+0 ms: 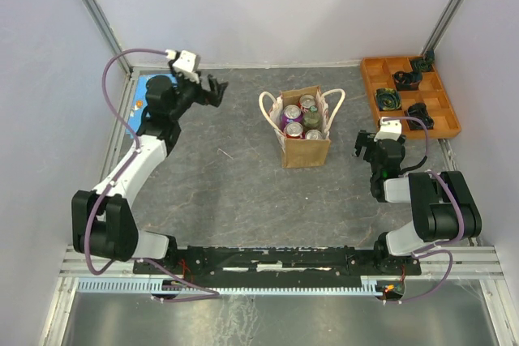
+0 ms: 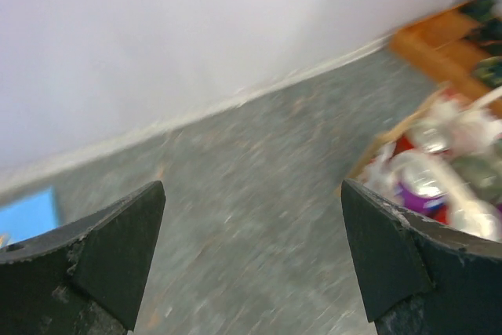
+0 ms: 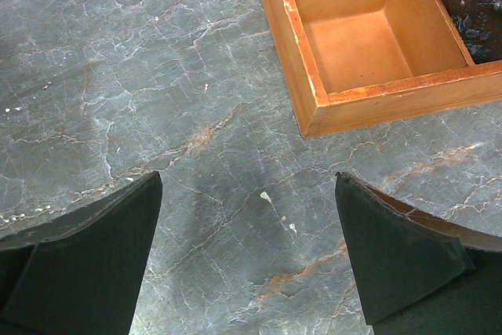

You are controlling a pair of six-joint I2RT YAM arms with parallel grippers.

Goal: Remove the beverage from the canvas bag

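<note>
- Step in hand: approach. No can has been lifted; the beverage cans (image 1: 294, 129) stand upright inside the canvas bag (image 1: 306, 152), tops showing at its open mouth.
- Left pincer (image 1: 217, 91): jaws spread wide, nothing between them, clear of the worktop (image 1: 235, 192). The bag lies off to its right and apart from it; in the left wrist view the cans show just past the right-hand finger (image 2: 392, 256).
- Right pincer (image 1: 362, 147): jaws likewise spread wide and empty, held above bare worktop. The bag lies to its left, near but not touching. A corner of the orange tray (image 3: 302, 76) lies ahead of it and to the right.
- Next move, as judged: carry one pincer over the bag mouth, centre it on a single can, lower it between the cream handles (image 1: 265, 108) without snagging them, close on the can, then lift straight up.
- Caution: the cans are packed close together, so finger clearance is tight.
</note>
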